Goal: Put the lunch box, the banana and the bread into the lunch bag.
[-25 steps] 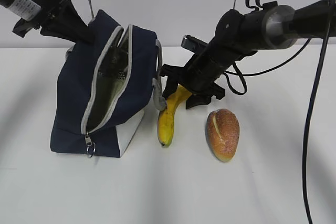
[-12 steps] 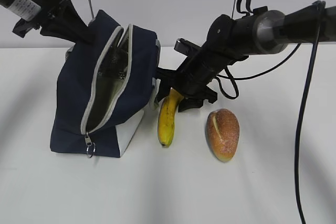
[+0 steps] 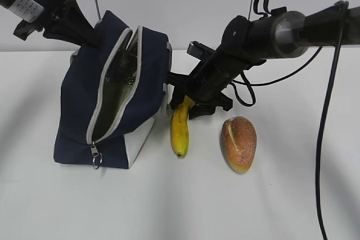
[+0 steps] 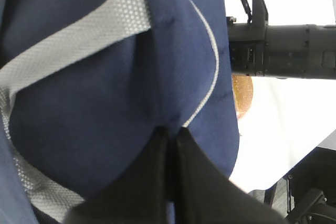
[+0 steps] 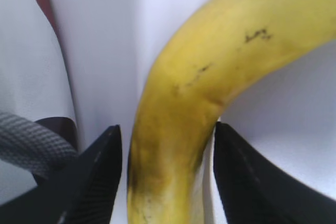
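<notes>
The navy lunch bag [image 3: 79, 105] stands tilted on the table, its grey zipper open. My left gripper [image 3: 90, 33] is shut on the fabric at its top back edge, seen up close in the left wrist view [image 4: 170, 132]. The banana [image 3: 179, 130] lies just right of the bag. My right gripper [image 3: 184, 98] is open with its jaws on either side of the banana's stem end [image 5: 173, 129], a narrow gap on each side. The bread [image 3: 239, 143] lies right of the banana. The lunch box is hidden.
The bag's ring pull [image 3: 97, 161] hangs at its front bottom. Its grey handle [image 5: 26, 140] sits just left of my right gripper. The right arm [image 4: 283, 51] reaches in behind the bread. White table [image 3: 180, 206] lies in front.
My right gripper has moved left and down over the banana's stem end. The banana has swung to lie straighter. The bag, bread and left arm have not moved.
</notes>
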### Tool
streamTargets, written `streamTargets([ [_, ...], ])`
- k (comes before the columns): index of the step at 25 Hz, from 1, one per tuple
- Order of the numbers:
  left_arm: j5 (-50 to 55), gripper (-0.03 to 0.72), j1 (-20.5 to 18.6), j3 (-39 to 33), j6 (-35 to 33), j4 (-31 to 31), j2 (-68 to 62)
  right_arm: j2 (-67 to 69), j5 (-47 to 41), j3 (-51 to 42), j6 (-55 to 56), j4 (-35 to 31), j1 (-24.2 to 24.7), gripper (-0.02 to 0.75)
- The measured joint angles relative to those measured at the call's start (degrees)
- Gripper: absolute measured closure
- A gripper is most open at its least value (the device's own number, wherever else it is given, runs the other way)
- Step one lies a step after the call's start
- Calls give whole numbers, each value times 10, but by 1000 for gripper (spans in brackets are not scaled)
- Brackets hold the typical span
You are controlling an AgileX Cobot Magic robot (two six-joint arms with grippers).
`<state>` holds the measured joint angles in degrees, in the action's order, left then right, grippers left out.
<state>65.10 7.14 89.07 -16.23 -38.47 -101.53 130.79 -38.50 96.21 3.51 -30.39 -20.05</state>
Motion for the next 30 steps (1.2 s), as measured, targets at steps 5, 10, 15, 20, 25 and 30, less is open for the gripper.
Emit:
streamTargets([
  [5, 0, 686, 0, 0, 0, 0, 0, 0, 0, 0, 1, 0, 0, 328],
  [10, 0, 686, 0, 0, 0, 0, 0, 0, 0, 0, 1, 0, 0, 328],
  [15, 0, 686, 0, 0, 0, -2, 0, 4, 0, 0, 1, 0, 0, 328],
  [20, 1, 686, 0, 0, 0, -2, 0, 8, 0, 1, 1, -7, 0, 333],
  [25, 1, 686, 0, 0, 0, -2, 0, 8, 0, 2, -3, -9, 0, 435],
  [30, 1, 686, 0, 0, 0, -2, 0, 9, -37, 23, -13, 9, 7, 437],
])
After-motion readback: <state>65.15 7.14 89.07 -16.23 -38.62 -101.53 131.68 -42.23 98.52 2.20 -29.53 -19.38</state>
